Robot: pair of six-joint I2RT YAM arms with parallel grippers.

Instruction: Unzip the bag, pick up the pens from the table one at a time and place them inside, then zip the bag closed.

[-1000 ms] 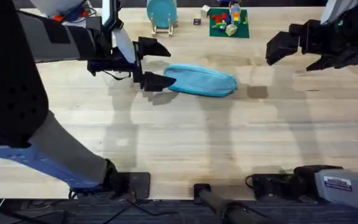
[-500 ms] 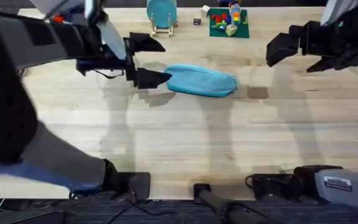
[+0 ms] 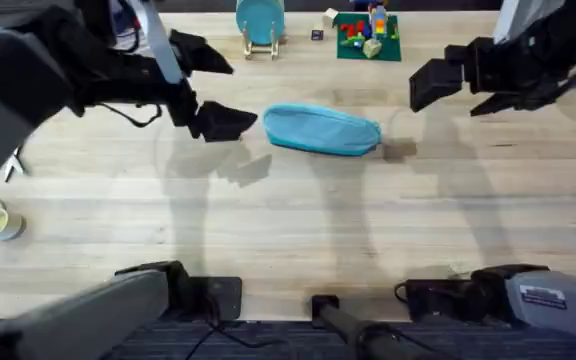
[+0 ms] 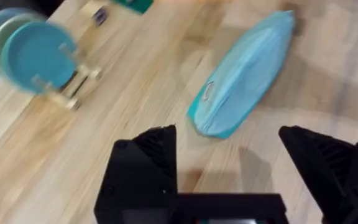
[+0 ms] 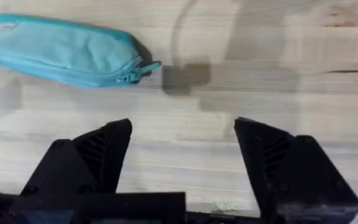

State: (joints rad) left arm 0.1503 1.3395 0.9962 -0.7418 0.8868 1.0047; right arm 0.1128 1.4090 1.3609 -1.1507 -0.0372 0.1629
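Flanking the zipped bag [image 3: 323, 130] on the table [image 3: 288, 230], left hand [image 3: 208, 92] and right hand [image 3: 458, 88] hovered open, gripping nothing, presumably clear.

Bag [image 3: 323, 130]: light blue woven cloth, matt, soft, faint creases over the body; small pale sewn label near one end; zipper tape and pull in matching blue cloth.

Surface [image 3: 298, 220]: light wood in glued plank strips, visible grain, smooth satin finish with soft reflections.

Left end effector [image 4: 229, 180] and right end effector [image 5: 182, 168]: black matt plastic, ribbed inner faces.

Round discs [image 3: 259, 18] at far edge: smooth teal plastic, in a bare pale wooden rack.
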